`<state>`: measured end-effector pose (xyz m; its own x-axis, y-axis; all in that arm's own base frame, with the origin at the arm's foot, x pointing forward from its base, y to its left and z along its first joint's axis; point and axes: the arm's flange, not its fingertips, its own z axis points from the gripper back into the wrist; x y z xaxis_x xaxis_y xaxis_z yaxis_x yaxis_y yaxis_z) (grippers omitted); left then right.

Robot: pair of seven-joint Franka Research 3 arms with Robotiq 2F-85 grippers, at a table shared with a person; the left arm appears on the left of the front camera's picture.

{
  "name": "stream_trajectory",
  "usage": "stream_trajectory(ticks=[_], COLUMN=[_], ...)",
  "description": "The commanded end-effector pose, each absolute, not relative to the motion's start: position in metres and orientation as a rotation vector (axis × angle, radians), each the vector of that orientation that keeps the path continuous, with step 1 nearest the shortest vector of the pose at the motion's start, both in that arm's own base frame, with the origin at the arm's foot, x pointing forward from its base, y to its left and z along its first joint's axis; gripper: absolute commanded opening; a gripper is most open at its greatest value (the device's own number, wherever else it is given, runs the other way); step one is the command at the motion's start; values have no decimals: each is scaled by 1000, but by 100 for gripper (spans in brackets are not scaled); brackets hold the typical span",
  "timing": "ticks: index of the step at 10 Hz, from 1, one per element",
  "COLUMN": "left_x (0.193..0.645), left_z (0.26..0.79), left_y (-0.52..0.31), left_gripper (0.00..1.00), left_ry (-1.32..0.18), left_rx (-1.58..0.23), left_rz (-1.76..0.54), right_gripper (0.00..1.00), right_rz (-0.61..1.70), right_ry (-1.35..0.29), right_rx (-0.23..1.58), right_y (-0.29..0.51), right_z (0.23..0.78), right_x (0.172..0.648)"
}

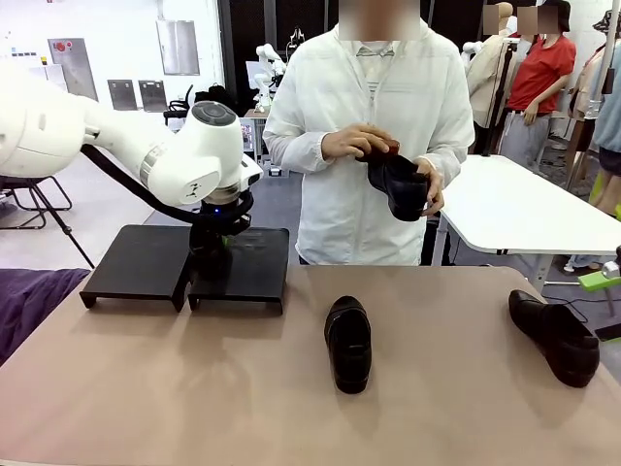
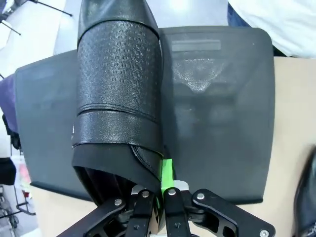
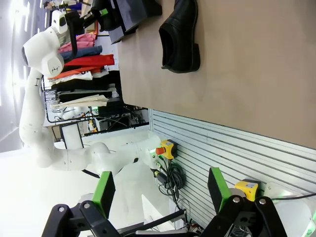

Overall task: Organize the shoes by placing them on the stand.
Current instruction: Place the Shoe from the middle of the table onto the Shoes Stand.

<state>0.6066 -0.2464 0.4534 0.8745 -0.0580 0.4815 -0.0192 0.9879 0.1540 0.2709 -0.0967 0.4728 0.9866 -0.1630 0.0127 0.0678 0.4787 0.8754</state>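
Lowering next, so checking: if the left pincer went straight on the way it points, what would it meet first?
The left pincer points down at the stand, shut on a shoe. The shoe's far end would probably touch the stand first, near the gap between its two sections; depth is unclear.

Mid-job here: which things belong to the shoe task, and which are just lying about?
Belongs to the job:
gripped shoe
person-held shoe
middle shoe
right shoe
stand

Just lying about:
purple cloth
white table behind
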Motion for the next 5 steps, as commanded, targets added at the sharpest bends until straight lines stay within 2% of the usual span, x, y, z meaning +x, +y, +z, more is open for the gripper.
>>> stream_trajectory(ticks=[1,5], left_x=[614,626], left_z=[448,435], left_y=[-254,-253], left_gripper=[0,0], left_ry=[-511,-487], left_rx=[185,204], left_rz=[-12,-37], right_gripper=[100,100], right_rz=[-112,-112], right_ry=[-101,-101], right_rx=[1052,1052], right_y=[-101,-101], right_z=[473,473], right_x=[269,269])
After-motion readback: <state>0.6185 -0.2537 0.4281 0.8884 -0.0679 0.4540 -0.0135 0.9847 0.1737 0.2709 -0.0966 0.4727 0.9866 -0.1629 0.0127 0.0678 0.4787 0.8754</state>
